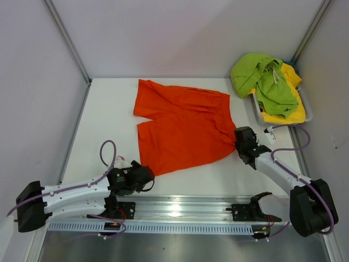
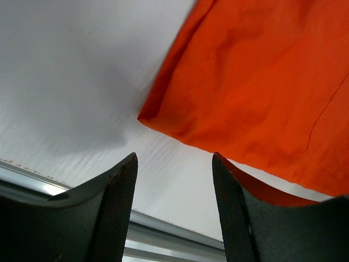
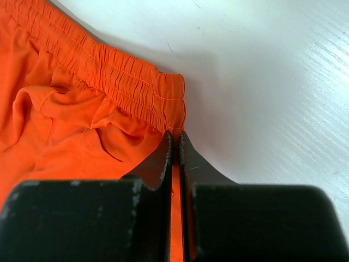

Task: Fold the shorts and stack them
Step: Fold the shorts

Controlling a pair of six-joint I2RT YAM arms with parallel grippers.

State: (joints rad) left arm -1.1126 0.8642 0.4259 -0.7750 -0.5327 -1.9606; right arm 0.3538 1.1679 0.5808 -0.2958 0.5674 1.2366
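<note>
The orange shorts [image 1: 182, 125] lie spread flat in the middle of the white table, waistband to the right, legs to the left. My right gripper [image 1: 240, 143] is shut on the near corner of their elastic waistband [image 3: 173, 112]; orange cloth shows between its fingertips [image 3: 165, 158]. My left gripper [image 1: 148, 173] is open and empty, just off the near-left leg hem corner [image 2: 150, 117] of the orange shorts [image 2: 262, 87], not touching it. Lime green shorts [image 1: 264, 79] lie bunched over yellow shorts [image 1: 292, 112] at the back right.
A grey tray [image 1: 308, 106] at the back right holds the green and yellow shorts. A metal rail [image 1: 185, 210] runs along the near table edge. White enclosure walls stand left, back and right.
</note>
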